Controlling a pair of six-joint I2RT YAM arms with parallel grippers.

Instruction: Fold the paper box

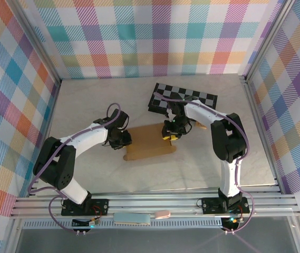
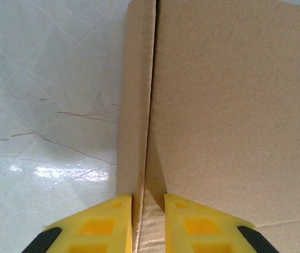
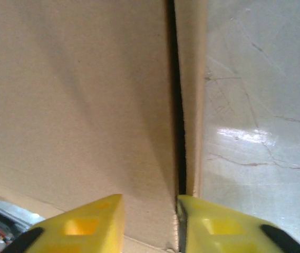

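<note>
The paper box point(image 1: 148, 143) is a flat brown cardboard box lying in the middle of the table, between my two grippers. My left gripper point(image 1: 122, 139) is at its left end. In the left wrist view the yellow fingers point(image 2: 113, 221) stand close together, and my left gripper point(image 2: 148, 197) is closing on the upright side wall of the paper box point(image 2: 229, 105). My right gripper point(image 1: 171, 133) is at the box's right end. In the right wrist view it point(image 3: 150, 197) stands open astride the edge of the paper box point(image 3: 76, 95), with its right finger point(image 3: 218, 226) at the narrow side wall.
A black-and-grey checkered board point(image 1: 182, 99) lies behind the box, close to the right arm. Bare pale tabletop point(image 1: 86, 105) stretches to the left and front. Metal frame posts and plaid walls close in the sides.
</note>
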